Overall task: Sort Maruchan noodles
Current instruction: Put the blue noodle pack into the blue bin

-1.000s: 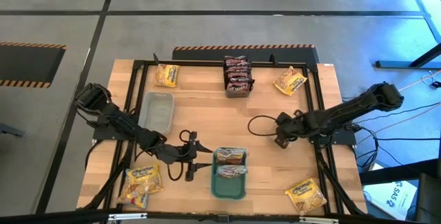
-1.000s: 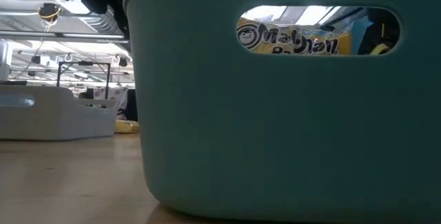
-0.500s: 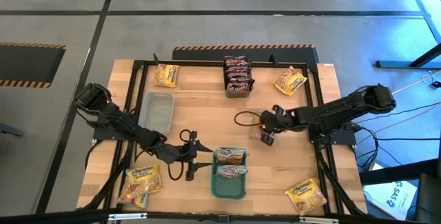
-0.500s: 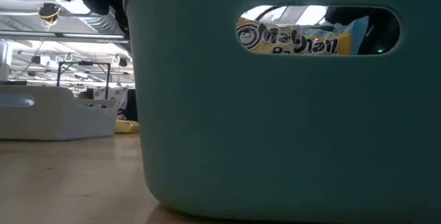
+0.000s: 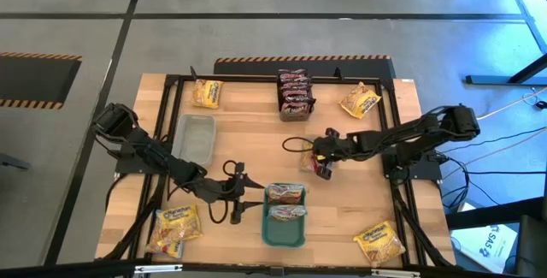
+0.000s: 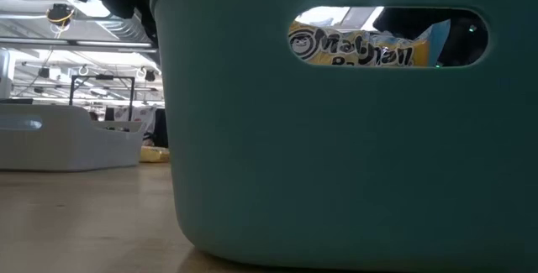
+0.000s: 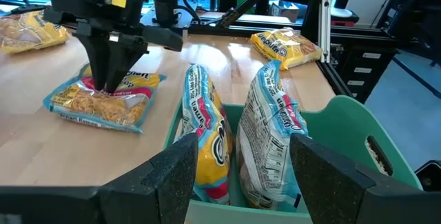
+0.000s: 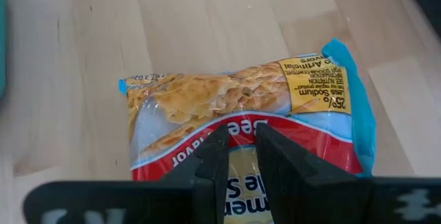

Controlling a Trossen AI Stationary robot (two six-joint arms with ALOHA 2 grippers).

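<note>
My right gripper (image 5: 321, 165) holds a pale Maruchan packet (image 8: 234, 100) with blue edges and a red band. The packet is held low over the table, just beyond the far end of the teal tray (image 5: 267, 227). My left gripper (image 5: 242, 201) is open at the tray's left side and touches nothing. Its fingers frame the tray's end in the left wrist view. Two packets (image 7: 241, 141) stand on edge inside the tray. A yellow packet's print (image 6: 361, 48) shows through the tray's handle slot. My right gripper holds the pale packet (image 7: 103, 103) from above, pointing down. Its nearly closed fingers pinch the wrapper's upper face by the red band (image 8: 241, 131), near the packet's middle. The packet is carried along between the fingers.
Yellow packets lie at the far left (image 5: 207, 92), far right (image 5: 360, 100), near right (image 5: 380, 242) and near left (image 5: 177, 227). Dark packets (image 5: 293, 94) are stacked at the far middle. A clear grey tub (image 5: 194, 137) sits left of centre. A black frame rims the table.
My right gripper has moved steadily toward the table's left edge, from right of centre to a spot just beyond the teal tray's far end. The left arm has kept still.
</note>
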